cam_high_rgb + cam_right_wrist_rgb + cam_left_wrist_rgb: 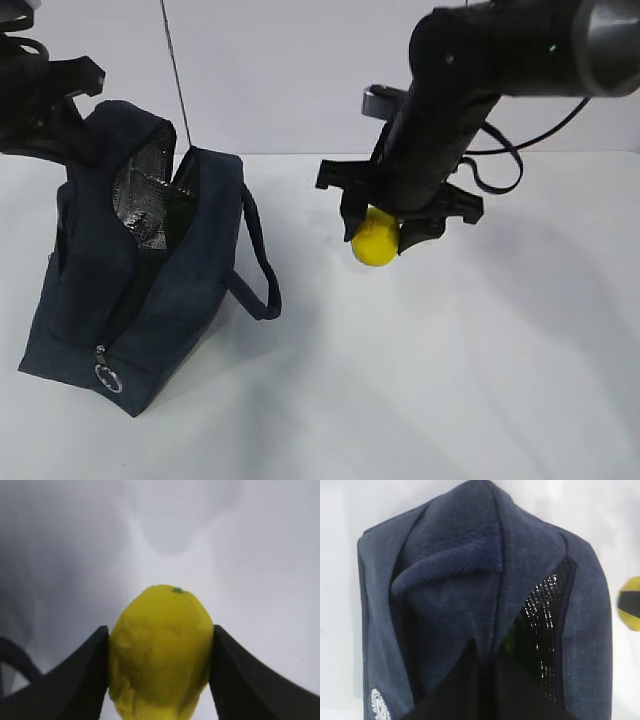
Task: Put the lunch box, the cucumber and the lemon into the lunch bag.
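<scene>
The navy lunch bag (150, 290) stands at the left with its top open and its silver lining (140, 195) showing. My left gripper (75, 125) is shut on the bag's upper edge; the left wrist view shows the fabric (450, 595) bunched into the dark jaws of the left gripper (490, 677). A sliver of green, the cucumber (512, 636), shows inside the bag. The lunch box is hidden. My right gripper (384, 236) hangs above the table to the right of the bag, shut on the yellow lemon (372, 243). In the right wrist view the lemon (157, 670) fills the right gripper (160, 630). The lemon (634, 621) also shows at the right edge of the left wrist view.
White table (480, 380) all around. One strap handle (260, 262) loops off the bag's right side. The zipper's ring pull (108, 377) hangs at the bag's near lower corner. A thin dark cable (176, 75) runs up behind the bag.
</scene>
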